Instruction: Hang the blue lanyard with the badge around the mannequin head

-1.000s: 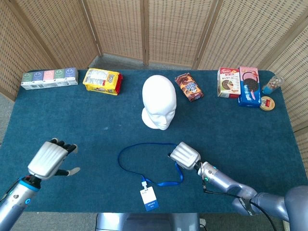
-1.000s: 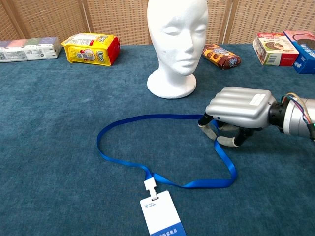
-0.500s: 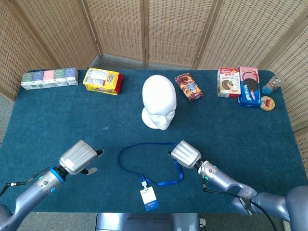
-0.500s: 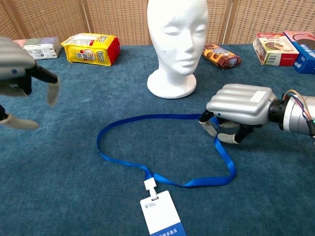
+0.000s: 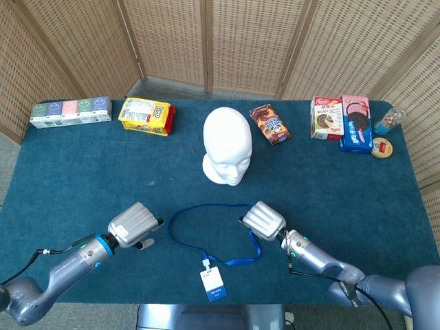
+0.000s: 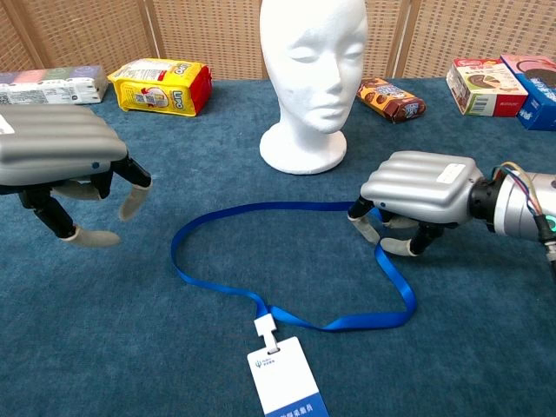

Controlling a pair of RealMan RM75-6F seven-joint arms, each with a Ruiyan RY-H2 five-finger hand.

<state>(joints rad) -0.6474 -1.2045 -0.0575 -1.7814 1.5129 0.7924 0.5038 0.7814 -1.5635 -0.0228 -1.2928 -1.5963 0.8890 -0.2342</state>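
Where head view hides fingers, chest view shows right hand pinching lanyard, left hand spread, empty.

The badge runs off the chest view's edge at 6 o'clock; the right hand covers the lanyard beneath it.

Left hand moved from near desk's left edge toward centre, now just left of lanyard loop, palm down, fingers spread, holding nothing.
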